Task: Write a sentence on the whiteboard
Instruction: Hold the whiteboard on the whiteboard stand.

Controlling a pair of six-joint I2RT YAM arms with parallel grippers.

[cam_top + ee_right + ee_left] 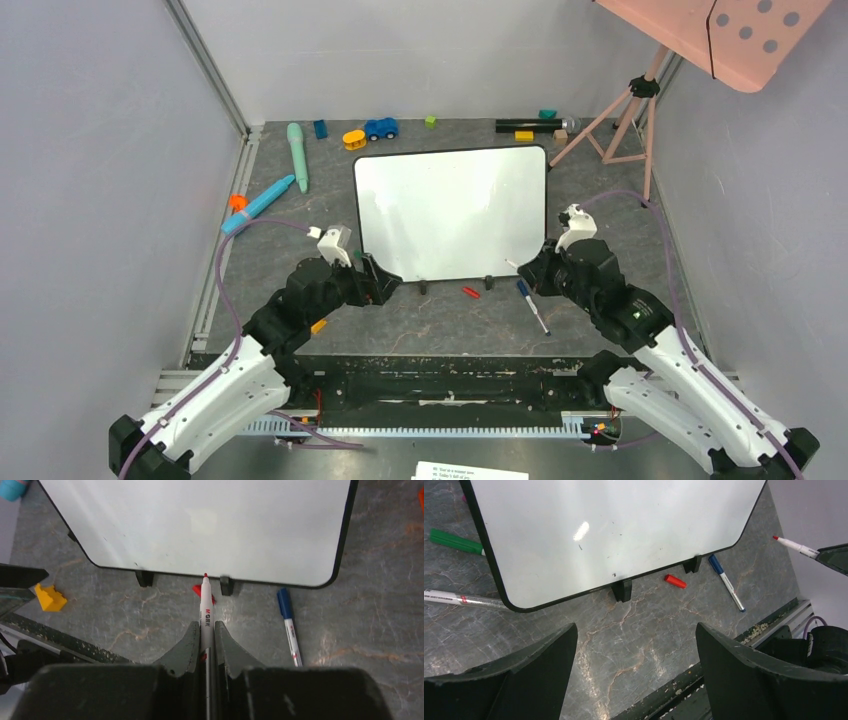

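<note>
Right hand (205, 630) of mine is clamped on a red marker (205, 602), tip just short of the whiteboard (200, 525) propped up on the surface (125, 615). My left hand (635, 632) is spread apart near its corner.

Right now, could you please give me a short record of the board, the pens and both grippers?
whiteboard: standing tilted on the table, no writing visible
right gripper: shut on the red marker, uncapped tip toward the board's near edge
left gripper: open, empty, by the board's near-left corner
red cap: on the table beside the board's feet
blue marker: on the table, right of the cap
</note>
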